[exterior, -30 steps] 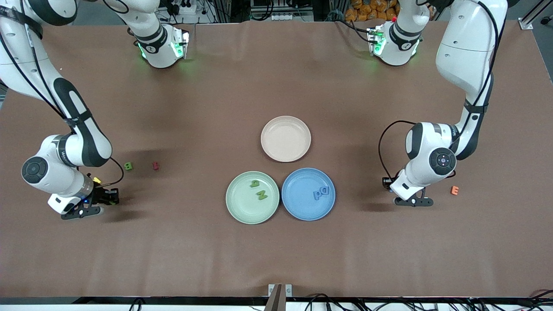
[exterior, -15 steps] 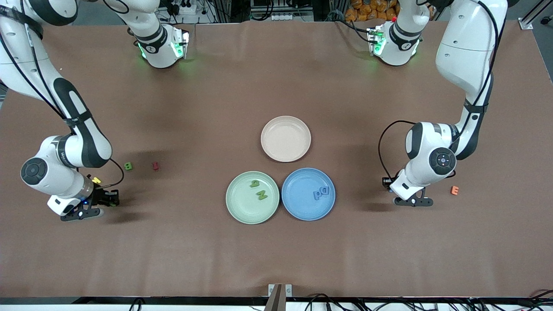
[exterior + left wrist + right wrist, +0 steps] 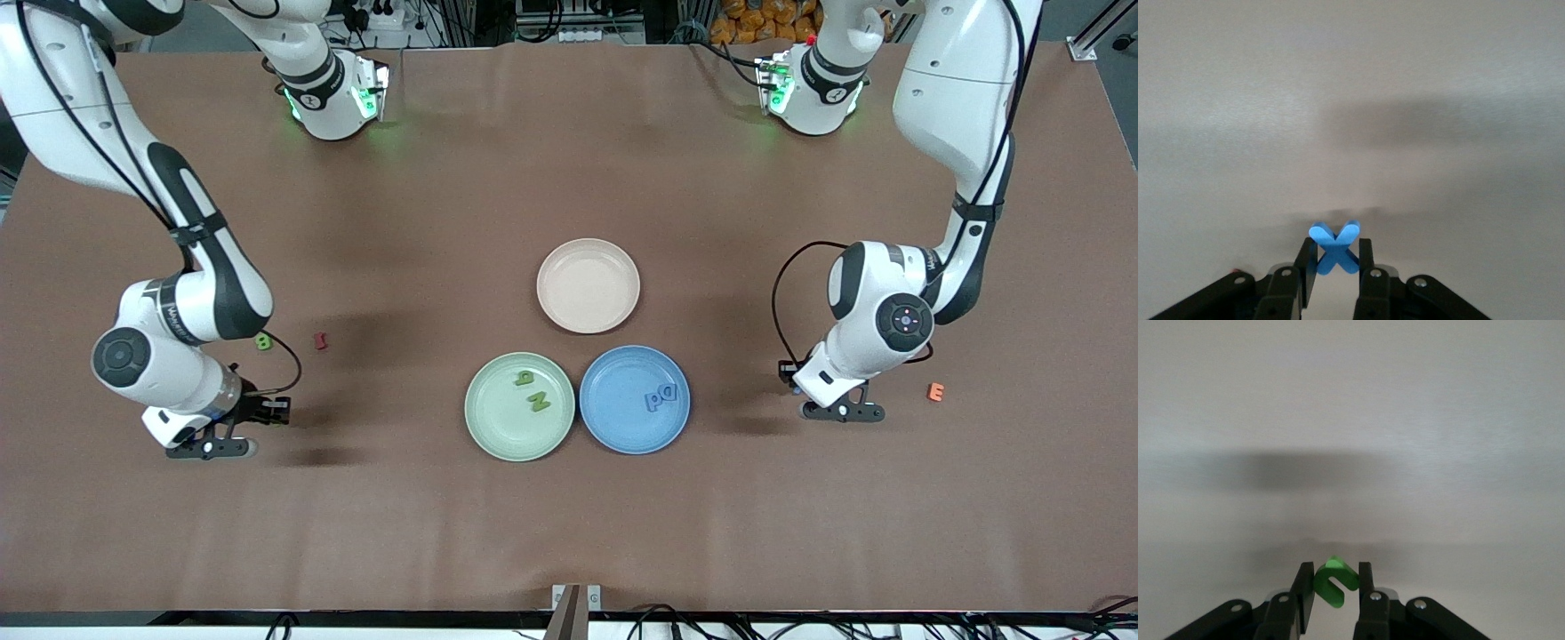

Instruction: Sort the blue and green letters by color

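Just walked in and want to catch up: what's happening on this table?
Two arms are sorting toy letters by color. The left gripper holds a blue X; the right gripper holds a green letter. The green plate has two green letters, the blue plate two blue ones. A green B waits on the table.

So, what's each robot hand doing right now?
Left gripper shut on small blue toy X. Right gripper shut on small green toy letter. Nothing visibly blocking.

Even overhead light, soft shadows under arms, sharp focus.
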Tool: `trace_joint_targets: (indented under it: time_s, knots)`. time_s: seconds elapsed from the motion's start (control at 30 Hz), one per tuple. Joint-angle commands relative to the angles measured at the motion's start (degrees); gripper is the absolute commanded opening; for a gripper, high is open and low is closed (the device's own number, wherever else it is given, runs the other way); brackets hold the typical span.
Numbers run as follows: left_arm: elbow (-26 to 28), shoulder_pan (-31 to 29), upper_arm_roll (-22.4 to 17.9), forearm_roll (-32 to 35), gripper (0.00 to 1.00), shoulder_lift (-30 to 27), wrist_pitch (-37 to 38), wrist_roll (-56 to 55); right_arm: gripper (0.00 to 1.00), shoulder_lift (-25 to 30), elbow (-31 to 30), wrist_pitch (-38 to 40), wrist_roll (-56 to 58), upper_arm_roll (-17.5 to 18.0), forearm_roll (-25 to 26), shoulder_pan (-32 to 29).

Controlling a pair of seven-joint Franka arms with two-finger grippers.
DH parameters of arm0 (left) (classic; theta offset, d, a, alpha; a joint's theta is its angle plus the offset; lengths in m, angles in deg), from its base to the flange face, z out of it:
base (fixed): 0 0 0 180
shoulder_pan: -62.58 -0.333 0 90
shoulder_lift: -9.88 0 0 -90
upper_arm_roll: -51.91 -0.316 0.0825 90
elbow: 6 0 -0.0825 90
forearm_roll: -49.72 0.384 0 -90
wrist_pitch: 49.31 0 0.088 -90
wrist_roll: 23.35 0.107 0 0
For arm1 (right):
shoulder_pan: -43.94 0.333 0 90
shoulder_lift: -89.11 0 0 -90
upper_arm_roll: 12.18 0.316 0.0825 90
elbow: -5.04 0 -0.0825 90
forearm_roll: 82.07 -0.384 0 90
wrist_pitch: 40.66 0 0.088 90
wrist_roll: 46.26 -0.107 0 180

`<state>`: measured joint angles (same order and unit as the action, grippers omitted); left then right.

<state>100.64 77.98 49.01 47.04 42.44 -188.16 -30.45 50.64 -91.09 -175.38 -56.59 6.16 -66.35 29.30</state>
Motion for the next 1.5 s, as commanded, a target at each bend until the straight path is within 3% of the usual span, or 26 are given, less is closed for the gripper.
trace_joint_targets:
  time_s: [0.0,0.37,0.73,1.2,1.47]
  knots:
    - [1.2,3.9,-0.9,-0.8,0.17,-2.8,1.0,-5.5,0.0,1.9,0.9,3.1,-7.9,-0.1,-1.7,4.3]
    - [-1.3,13.8,-3.0,-0.9,0.17,-2.6,1.3,-19.1,0.0,1.8,5.2,6.4,-26.3,-0.1,-2.6,15.1]
    - [-6.5,21.2,-5.2,-0.8,0.17,1.5,1.3,-29.4,0.0,-0.3,7.7,5.9,-41.5,-0.1,-2.5,23.6]
    - [-17.5,21.7,-5.1,-0.9,0.17,6.8,6.7,-34.5,0.0,-5.1,12.5,5.3,-54.5,-0.7,-2.0,32.3]
    - [-20.5,21.8,-5.0,-0.9,0.16,9.1,7.0,-36.1,0.0,-8.2,14.7,1.3,-58.4,-2.3,-1.9,35.5]
